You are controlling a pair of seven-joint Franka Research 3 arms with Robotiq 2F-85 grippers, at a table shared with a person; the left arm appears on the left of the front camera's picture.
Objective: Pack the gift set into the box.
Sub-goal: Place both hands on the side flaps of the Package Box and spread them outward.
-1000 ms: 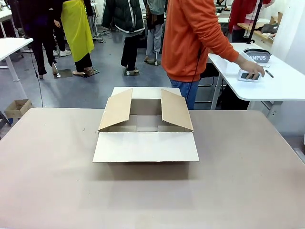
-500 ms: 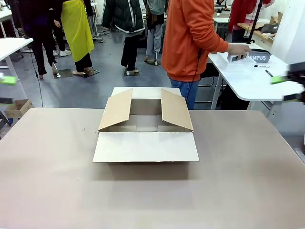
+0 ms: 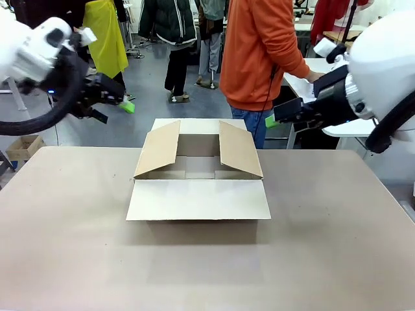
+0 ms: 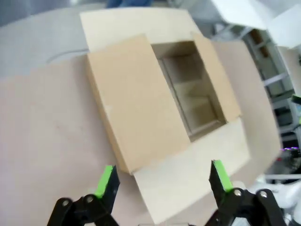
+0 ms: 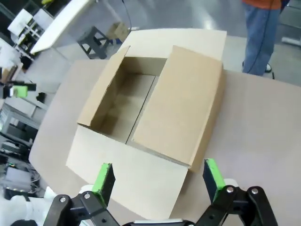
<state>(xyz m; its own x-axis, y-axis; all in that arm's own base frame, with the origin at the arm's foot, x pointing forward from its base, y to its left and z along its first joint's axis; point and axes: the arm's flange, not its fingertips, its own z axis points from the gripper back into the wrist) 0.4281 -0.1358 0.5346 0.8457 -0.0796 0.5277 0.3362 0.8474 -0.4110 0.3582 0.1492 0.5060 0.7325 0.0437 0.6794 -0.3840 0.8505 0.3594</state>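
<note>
Tabletop (image 3: 65,246) with the open cardboard box (image 3: 198,201) at its centre.
Left gripper (image 4: 163,173) hovers above-left, jaws spread; right gripper (image 5: 158,173) above-right, jaws likewise spread. Both side flaps lean inward, so I'd push them outward before loading.

right gripper (image 5: 157,174) fingers spread wide above box (image 5: 181,101), flaps open, on table (image 5: 263,136); person's legs (image 5: 263,37), probably jeans, far side.

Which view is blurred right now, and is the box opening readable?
Left wrist view: soft overall, the box edges smeared, opening readable. Right wrist view: sharper, the inside partly in shadow. Front view: box crisp, a soft shadow in front of it; left gripper and right gripper slightly blurred.
</note>
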